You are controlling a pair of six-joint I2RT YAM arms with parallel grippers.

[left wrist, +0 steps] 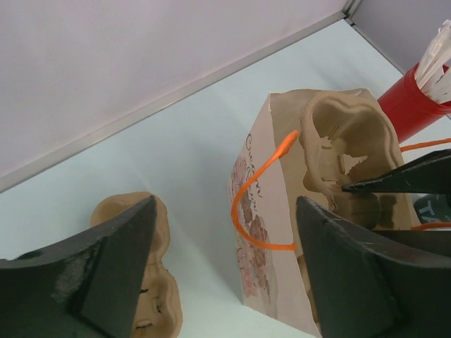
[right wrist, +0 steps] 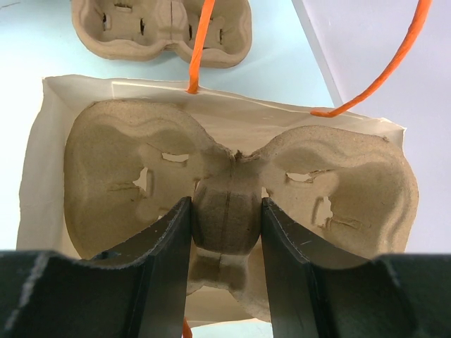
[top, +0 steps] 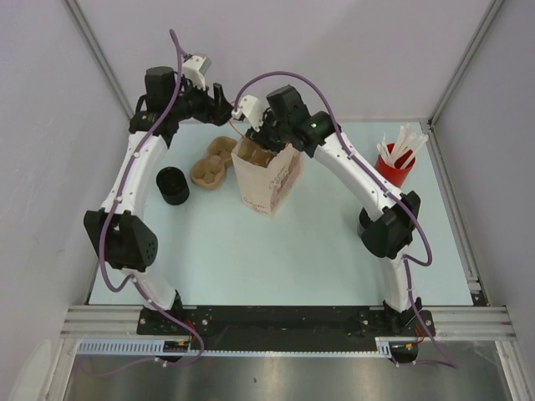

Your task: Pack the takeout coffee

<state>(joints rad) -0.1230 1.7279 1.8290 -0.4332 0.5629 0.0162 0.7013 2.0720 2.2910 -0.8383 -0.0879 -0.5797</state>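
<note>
The takeout coffee (top: 173, 185), a short black lidded cup, stands on the table's left side, away from both grippers. A paper bag (top: 269, 182) with orange handles (left wrist: 257, 204) stands upright in the middle. Inside it lies a brown pulp cup carrier (right wrist: 113, 165). My right gripper (right wrist: 227, 225) reaches into the bag's mouth and is shut on the carrier's centre post (right wrist: 227, 211). My left gripper (left wrist: 225, 267) hovers open behind the bag's left side with an orange bag handle between its fingers (left wrist: 113, 267). From above, the left gripper (top: 224, 102) sits near the back wall.
A second pulp carrier (top: 213, 163) lies flat on the table between the black cup and the bag. A red cup of white sticks (top: 394, 164) stands at the back right. Walls close in the table on three sides.
</note>
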